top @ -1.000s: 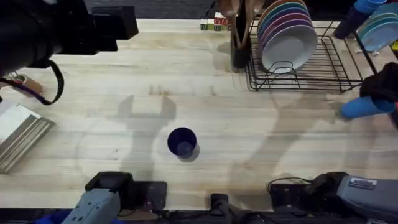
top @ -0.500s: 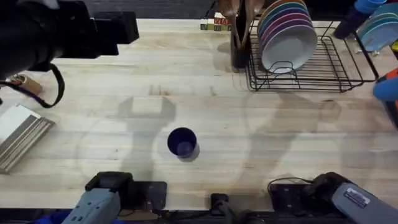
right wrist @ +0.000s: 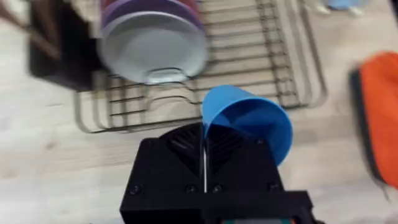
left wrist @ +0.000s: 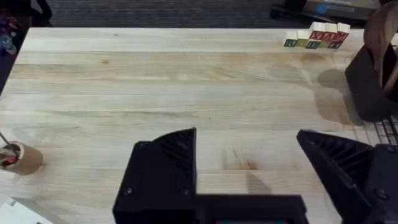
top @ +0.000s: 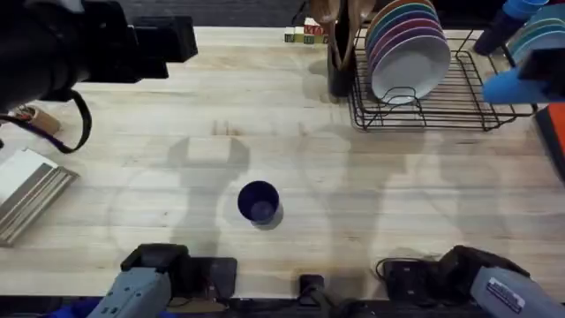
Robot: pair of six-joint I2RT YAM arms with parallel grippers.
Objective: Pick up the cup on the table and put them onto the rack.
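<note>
The right tool is clamped on the rim of the sky-blue cup, holding it above the rack's right end at the bench's far right. The navy cup stands upright on the bench near its middle. The left tool hangs wide open and empty above the far left.

The right end effector has carried the sky-blue cup from table edge to above the rack
</note>
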